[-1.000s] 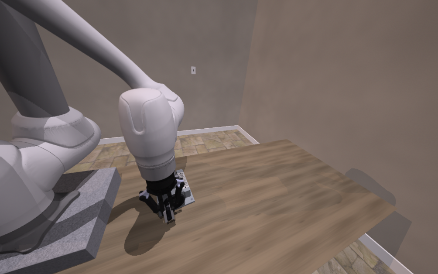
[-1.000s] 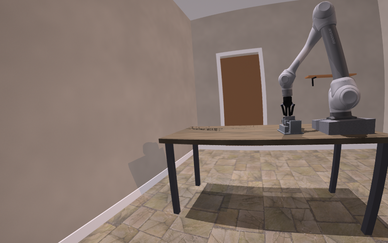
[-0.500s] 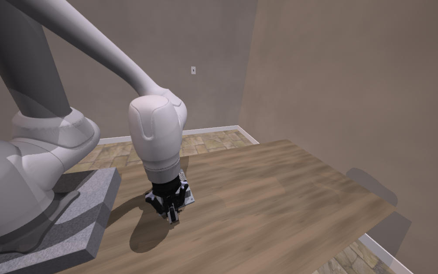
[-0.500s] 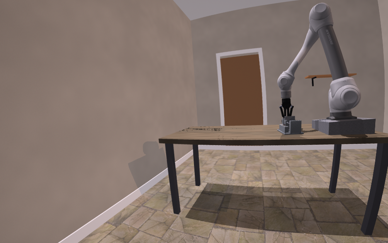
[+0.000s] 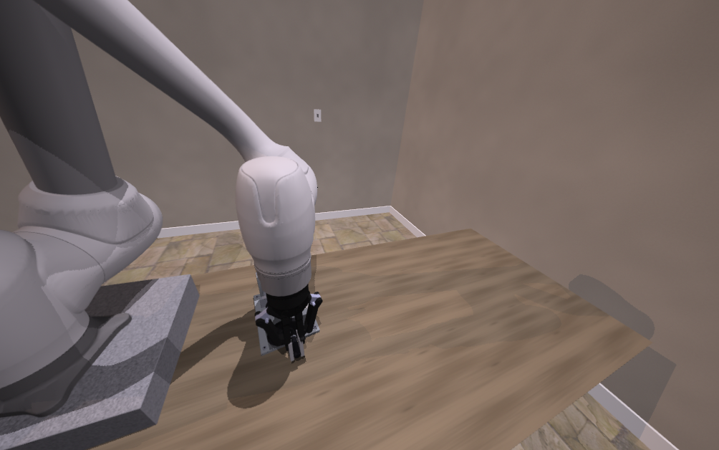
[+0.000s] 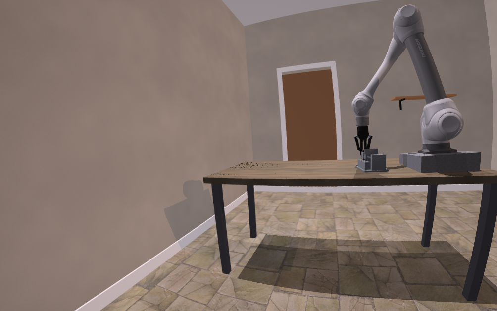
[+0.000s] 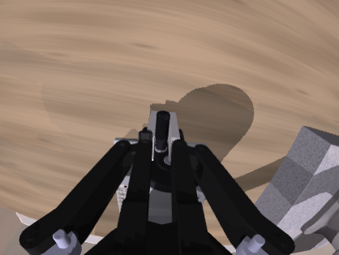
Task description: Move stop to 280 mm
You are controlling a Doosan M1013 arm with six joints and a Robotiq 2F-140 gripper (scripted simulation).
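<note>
Black handle sitting between our fingers

The handwheel (image 7: 162, 179) is sitting on the little grey machine (image 5: 263, 342) (image 6: 378, 162) (image 7: 122, 194), and its black handle (image 5: 296, 347) (image 7: 162, 130) is sticking out sideways from it. We are gripping that handle with our fingers (image 5: 291, 352) (image 6: 358, 143), one on each side. In the wrist view, its long side is running up and down between them, and the wheel's middle is lying just below. We are guessing that turning means circling around that middle. We can't read the stop's number. The machine is standing on the counter (image 5: 424, 345) (image 6: 293, 172) (image 7: 81, 81).

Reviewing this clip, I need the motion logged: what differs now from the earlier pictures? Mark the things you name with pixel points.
The hand (image 5: 296, 352) (image 6: 362, 152) (image 7: 162, 121) moved right in the top view and slightly left and lower in the exterior view, away from the stone base (image 5: 153, 302) (image 6: 447, 162) (image 7: 284, 187). It is now shut on the handwheel's black grip (image 7: 162, 122); I see no release. The grey device (image 6: 378, 161) and stone base stayed put.
</note>
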